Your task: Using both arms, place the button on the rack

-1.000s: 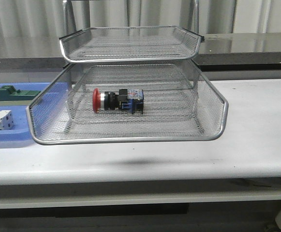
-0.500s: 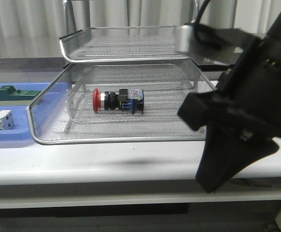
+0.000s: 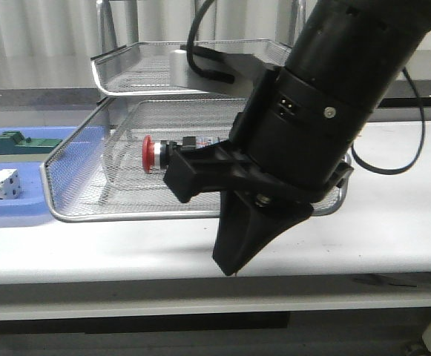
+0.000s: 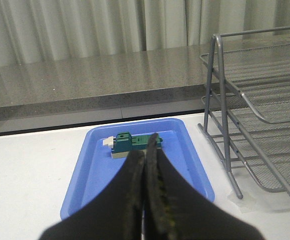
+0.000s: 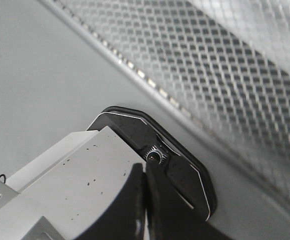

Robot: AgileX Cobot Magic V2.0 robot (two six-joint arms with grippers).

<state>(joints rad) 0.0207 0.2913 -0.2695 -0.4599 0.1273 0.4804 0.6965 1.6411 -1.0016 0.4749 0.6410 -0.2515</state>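
Two claws, both empty. Front view: the button (image 3: 159, 154) lies on its side in the rack (image 3: 74, 211), on the lower tier, behind and above the right claw (image 3: 234, 268), whose fingers are pressed together low at the counter (image 3: 400, 215) edge. The button was there before the arm came in; the right claw is still moving.

Left wrist view: the left claw (image 4: 145, 155) is closed on nothing, the rack beside it.

Right wrist view: closed fingertips, mesh beyond.
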